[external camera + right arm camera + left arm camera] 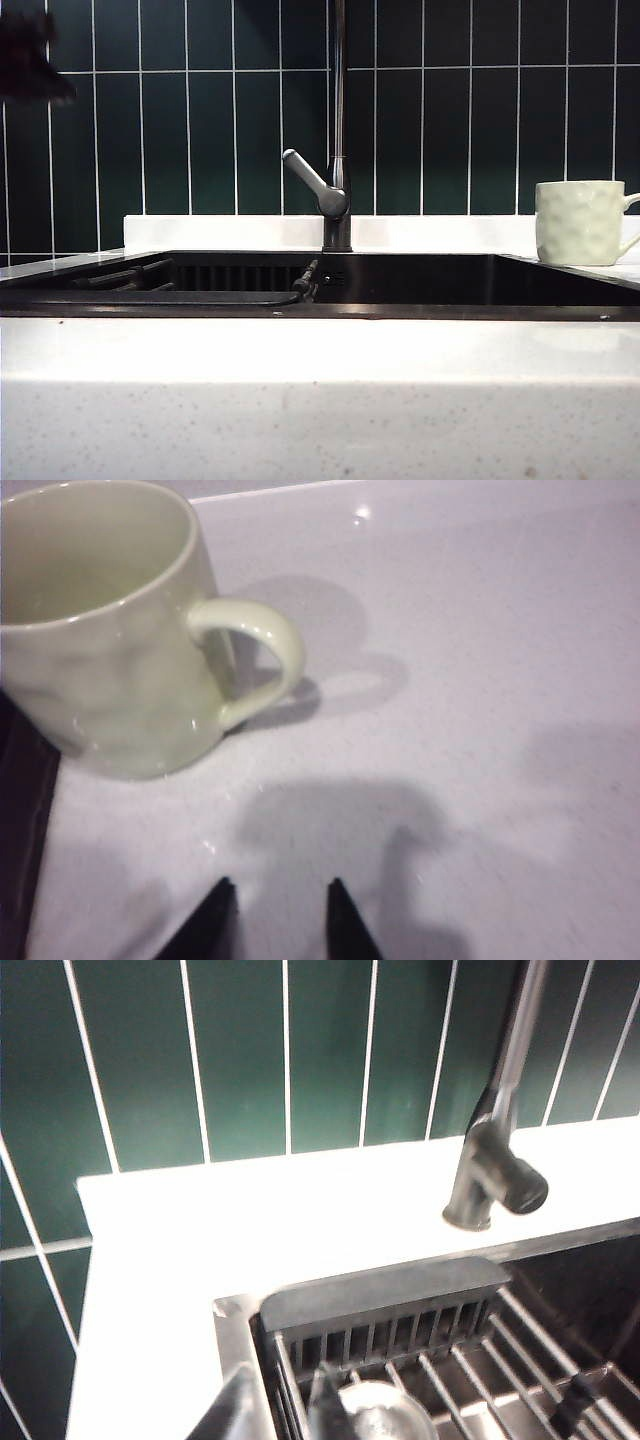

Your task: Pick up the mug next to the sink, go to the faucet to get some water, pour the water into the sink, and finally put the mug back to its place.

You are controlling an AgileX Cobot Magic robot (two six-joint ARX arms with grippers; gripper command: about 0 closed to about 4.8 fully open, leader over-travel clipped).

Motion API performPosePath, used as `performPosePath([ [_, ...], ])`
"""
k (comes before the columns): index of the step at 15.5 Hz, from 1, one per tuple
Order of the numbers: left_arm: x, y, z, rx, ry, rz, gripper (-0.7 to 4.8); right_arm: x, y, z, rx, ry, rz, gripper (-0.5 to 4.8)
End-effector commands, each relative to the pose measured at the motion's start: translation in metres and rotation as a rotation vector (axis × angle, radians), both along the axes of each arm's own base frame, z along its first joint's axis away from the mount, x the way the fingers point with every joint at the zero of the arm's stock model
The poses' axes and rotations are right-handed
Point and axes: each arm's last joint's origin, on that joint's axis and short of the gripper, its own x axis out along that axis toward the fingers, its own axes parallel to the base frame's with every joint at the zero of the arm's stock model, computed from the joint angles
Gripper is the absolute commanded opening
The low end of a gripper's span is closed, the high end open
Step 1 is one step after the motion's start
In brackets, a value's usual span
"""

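- Cream mug (110,640) stands upright on the white counter (480,680), beside the sink (420,280).
- Right gripper (278,920) hovers near it, jaws spread, empty.
- Left gripper (275,1410) hangs over the sink's corner well left of the faucet (495,1160); its jaws cannot be told.

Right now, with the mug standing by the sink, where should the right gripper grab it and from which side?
Probably by the loop handle, coming from the side away from the sink. The mug stands upright on the counter, handle pointing away from the basin. The right gripper, jaws apart and empty, hovers over bare counter on that side.
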Motion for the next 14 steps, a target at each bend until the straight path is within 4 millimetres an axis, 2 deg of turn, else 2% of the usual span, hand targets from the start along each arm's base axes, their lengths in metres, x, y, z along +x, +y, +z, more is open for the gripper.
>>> performPosePath([
  [1,0.015,0.000,-0.005,0.000,0.020,-0.007,0.84,0.014,-0.004,-0.001,-0.012,-0.099,-0.007,1.32],
  [3,0.023,0.000,-0.005,0.003,0.030,-0.007,0.84,0.025,-0.011,-0.005,-0.009,-0.171,0.004,1.49],
  [6,0.032,-0.001,0.000,0.001,0.022,-0.055,0.86,0.041,-0.022,-0.010,0.012,-0.164,0.037,1.49],
  [8,0.035,-0.003,0.001,-0.004,0.030,-0.122,0.94,0.044,-0.022,-0.008,0.019,-0.183,0.068,1.49],
  [12,0.038,-0.010,-0.008,-0.064,0.106,-0.147,0.99,0.045,-0.021,-0.008,0.032,-0.190,0.117,1.49],
  [13,0.042,-0.014,-0.013,-0.065,0.111,-0.161,1.46,0.046,-0.020,-0.008,0.034,-0.195,0.127,1.49],
  [14,0.044,-0.016,-0.015,-0.064,0.114,-0.168,1.60,0.047,-0.020,-0.009,0.035,-0.200,0.136,1.49],
])
